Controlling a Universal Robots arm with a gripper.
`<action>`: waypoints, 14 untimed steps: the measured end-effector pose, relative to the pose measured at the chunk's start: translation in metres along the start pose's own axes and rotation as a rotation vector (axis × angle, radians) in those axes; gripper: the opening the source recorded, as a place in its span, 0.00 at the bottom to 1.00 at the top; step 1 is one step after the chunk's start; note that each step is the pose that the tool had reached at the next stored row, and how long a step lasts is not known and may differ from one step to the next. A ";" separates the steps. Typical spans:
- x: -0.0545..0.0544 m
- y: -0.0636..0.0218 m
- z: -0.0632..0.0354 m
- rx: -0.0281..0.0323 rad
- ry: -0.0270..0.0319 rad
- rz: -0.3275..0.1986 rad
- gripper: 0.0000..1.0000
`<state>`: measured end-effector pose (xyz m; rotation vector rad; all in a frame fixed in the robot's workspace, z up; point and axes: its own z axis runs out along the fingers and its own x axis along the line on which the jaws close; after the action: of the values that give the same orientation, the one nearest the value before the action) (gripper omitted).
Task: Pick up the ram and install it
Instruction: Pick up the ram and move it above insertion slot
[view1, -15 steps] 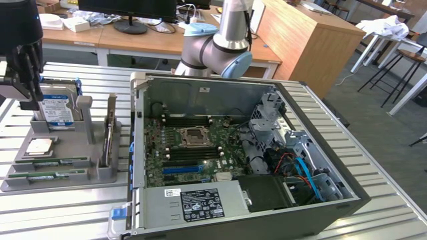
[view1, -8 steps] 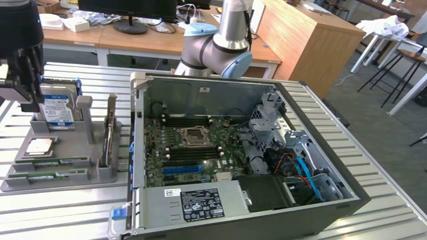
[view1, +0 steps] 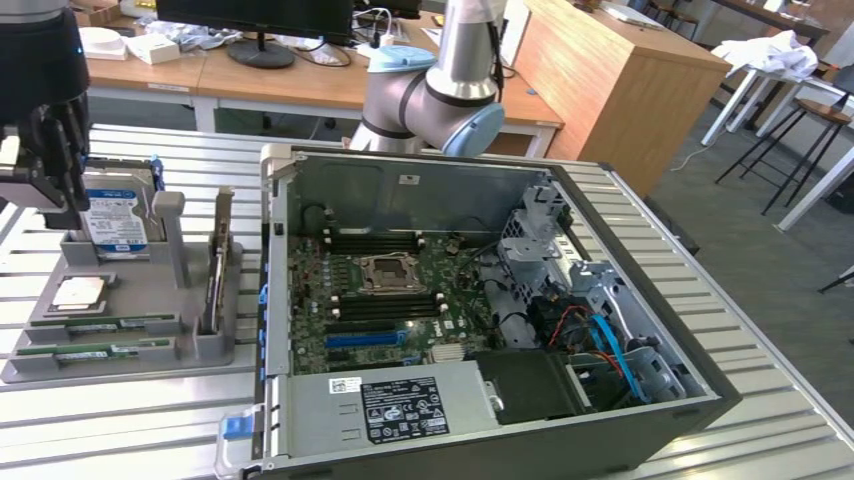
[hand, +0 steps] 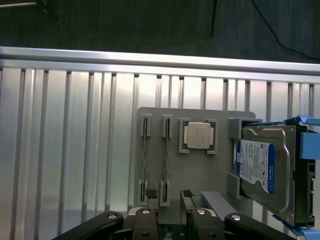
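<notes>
Two ram sticks lie side by side in the slots of a grey holder (view1: 187, 345) at the exterior view's left: one ram (view1: 100, 327) and a second ram (view1: 94, 352) closer to the table's front edge. In the wrist view they show edge-on as thin strips, ram (hand: 145, 160) and ram (hand: 165, 160). My gripper (view1: 47, 195) hangs above the holder's far end, over the hard drive, well above the ram sticks. Its black fingers (hand: 150, 217) stand apart with nothing between them, so the gripper (hand: 170, 210) is open.
A blue-labelled hard drive (view1: 114, 215) (hand: 260, 167) and a square silver processor (view1: 80, 292) (hand: 198, 136) also sit in the holder, with an upright card (view1: 218, 265). The open computer case (view1: 694, 400) with its motherboard (view1: 387, 300) fills the middle of the slatted metal table (view1: 120, 430).
</notes>
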<state>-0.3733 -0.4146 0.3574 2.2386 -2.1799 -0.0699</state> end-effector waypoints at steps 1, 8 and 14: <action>0.000 0.0000 0.0007 0.0001 0.0000 0.000 0.31; 0.000 -0.0007 0.0161 0.0000 0.0000 0.000 0.31; 0.000 -0.0010 0.0232 0.0001 0.0000 0.000 0.31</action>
<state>-0.3733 -0.4146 0.3342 2.2386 -2.1800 -0.0698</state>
